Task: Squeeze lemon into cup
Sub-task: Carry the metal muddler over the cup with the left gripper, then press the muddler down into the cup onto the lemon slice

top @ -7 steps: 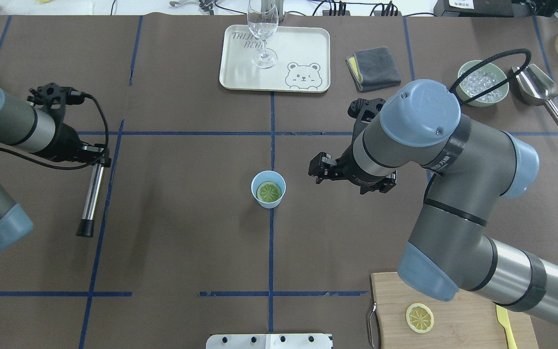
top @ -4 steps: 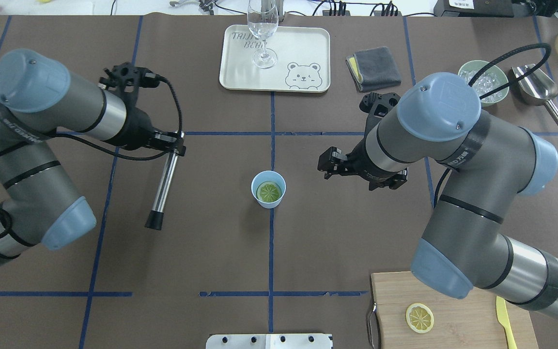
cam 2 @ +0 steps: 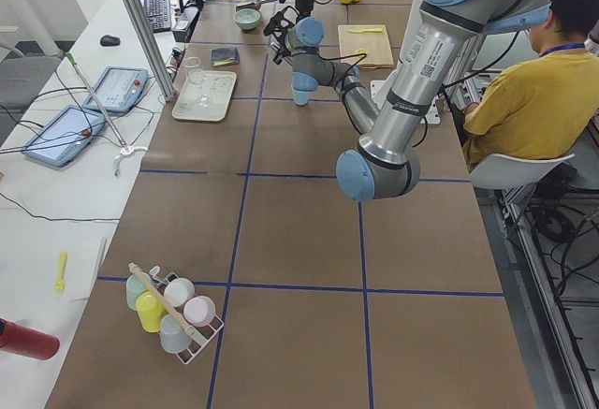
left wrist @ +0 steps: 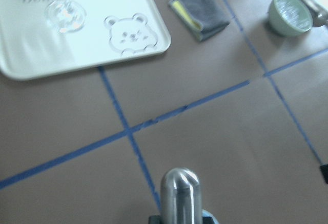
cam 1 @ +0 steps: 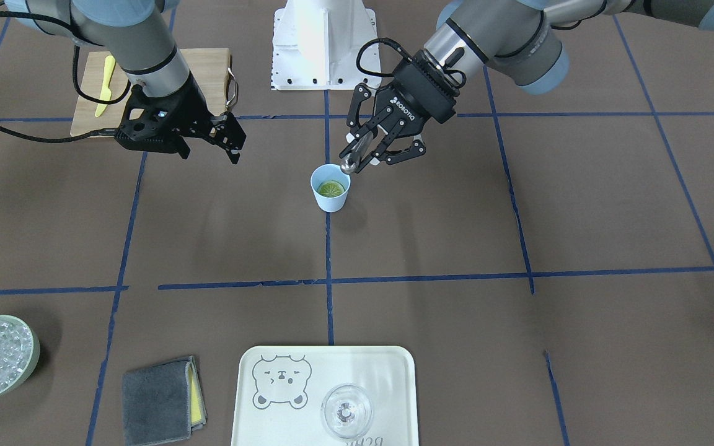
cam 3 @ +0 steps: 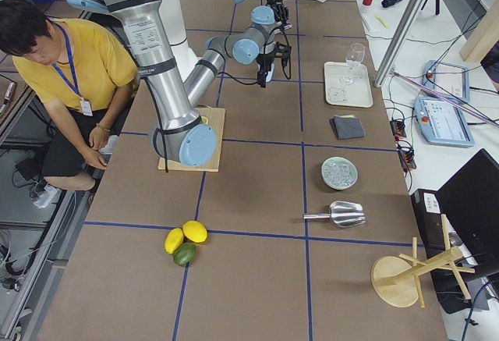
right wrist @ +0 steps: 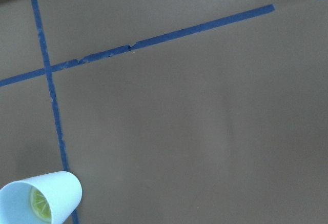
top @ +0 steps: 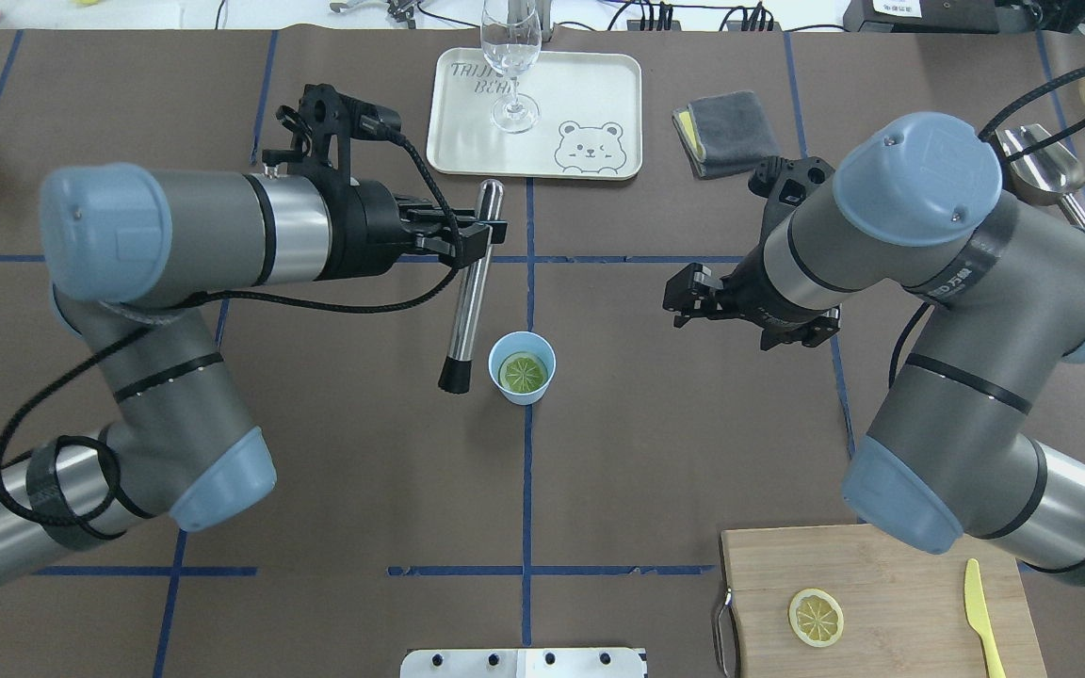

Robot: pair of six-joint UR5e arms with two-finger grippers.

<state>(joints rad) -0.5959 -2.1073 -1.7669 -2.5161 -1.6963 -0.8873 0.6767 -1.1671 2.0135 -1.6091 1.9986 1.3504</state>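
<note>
left claw (top: pixel 478 247) pinching steel rod (top: pixel 467 301), black tip just beside cup (top: pixel 526 396), lemon (top: pixel 523 373) inside, right claw (top: pixel 677 298) spread, well apart

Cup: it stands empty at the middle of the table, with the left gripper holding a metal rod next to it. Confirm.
Not empty: the overhead view shows a lemon slice inside the cup. The rest holds: it stands mid-table, the left gripper holding the metal rod next to it.
</note>
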